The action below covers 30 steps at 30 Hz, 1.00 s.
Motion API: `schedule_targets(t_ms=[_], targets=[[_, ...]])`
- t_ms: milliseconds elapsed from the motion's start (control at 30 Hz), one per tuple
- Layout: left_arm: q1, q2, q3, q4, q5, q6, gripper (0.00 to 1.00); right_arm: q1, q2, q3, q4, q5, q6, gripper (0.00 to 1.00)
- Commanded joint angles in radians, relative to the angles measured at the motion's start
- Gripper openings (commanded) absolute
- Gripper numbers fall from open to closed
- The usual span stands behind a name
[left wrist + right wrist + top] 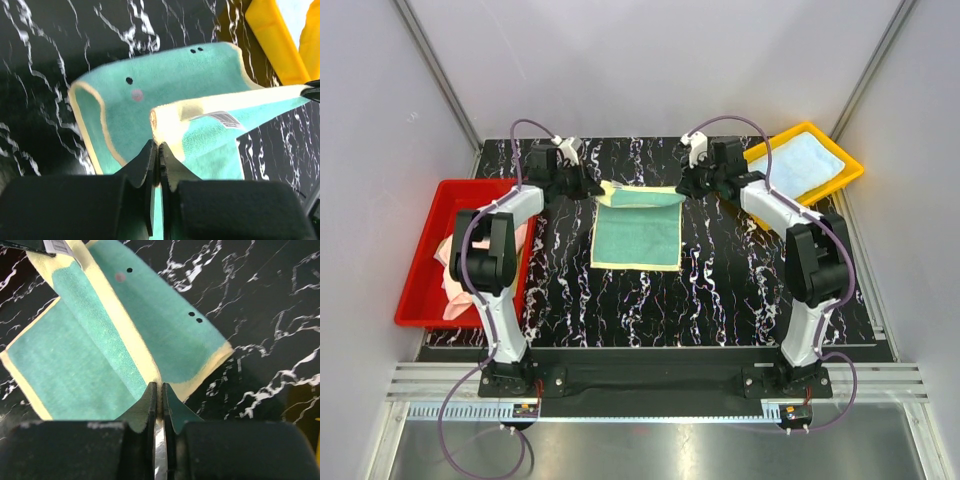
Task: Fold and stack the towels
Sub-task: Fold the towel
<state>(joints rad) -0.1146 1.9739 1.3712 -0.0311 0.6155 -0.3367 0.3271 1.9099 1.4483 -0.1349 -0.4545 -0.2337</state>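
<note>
Green towel (638, 235) w/ yellow border, mid-table. Far edge is lifted and strung btwn both jaws. L gripper (159, 148) nearly closed, pinching one far corner. R gripper (161, 388) clamped tight on other corner. Rest of cloth lies flat beneath jaws, running back toward arm bases. Long axis far-to-near, so fold line crosswise. Arms equally near. Sewn tag (223, 119) beside L jaws: barcode-like stripes, prob. unreadable.

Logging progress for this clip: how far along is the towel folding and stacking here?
Done: one light blue towel lies flat in the yellow tray. In hand: the left gripper and right gripper each pinch a far corner of the green towel, lifting that edge. Left: finishing this fold, stacking it, and the crumpled pink towels in the red tray.
</note>
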Motion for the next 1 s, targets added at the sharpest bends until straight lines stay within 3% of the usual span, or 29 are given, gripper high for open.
schedule_targets(t_ms=[0,233,300,500,567,667,767,967], targets=[[0.004,-0.102,-0.076,0.054,0.02,0.031,0.08,0.05,-0.069,-0.071,0.014,-0.004,0.043,0.0],[-0.016,-0.144,-0.196,0.037,-0.051,0.028,0.09,0.089,-0.109,-0.219,0.067,0.03,0.094,0.0],[-0.016,-0.179,-0.254,0.042,-0.095,0.019,0.19,0.09,-0.109,-0.233,0.052,0.025,0.097,0.0],[-0.02,-0.313,-0.34,0.034,-0.305,-0.067,0.32,0.11,-0.132,-0.321,0.066,0.005,0.108,0.0],[-0.025,-0.337,-0.351,0.022,-0.281,-0.117,0.34,0.115,-0.134,-0.332,0.055,0.002,0.105,0.0],[-0.043,-0.302,-0.295,-0.047,-0.31,-0.171,0.4,0.118,-0.137,-0.342,0.054,0.011,0.1,0.0],[-0.048,-0.219,-0.204,-0.095,-0.249,-0.191,0.43,0.119,-0.138,-0.342,0.05,0.014,0.099,0.0],[-0.057,-0.058,-0.052,-0.116,-0.111,-0.076,0.45,0.119,-0.137,-0.336,0.05,0.013,0.096,0.0]])
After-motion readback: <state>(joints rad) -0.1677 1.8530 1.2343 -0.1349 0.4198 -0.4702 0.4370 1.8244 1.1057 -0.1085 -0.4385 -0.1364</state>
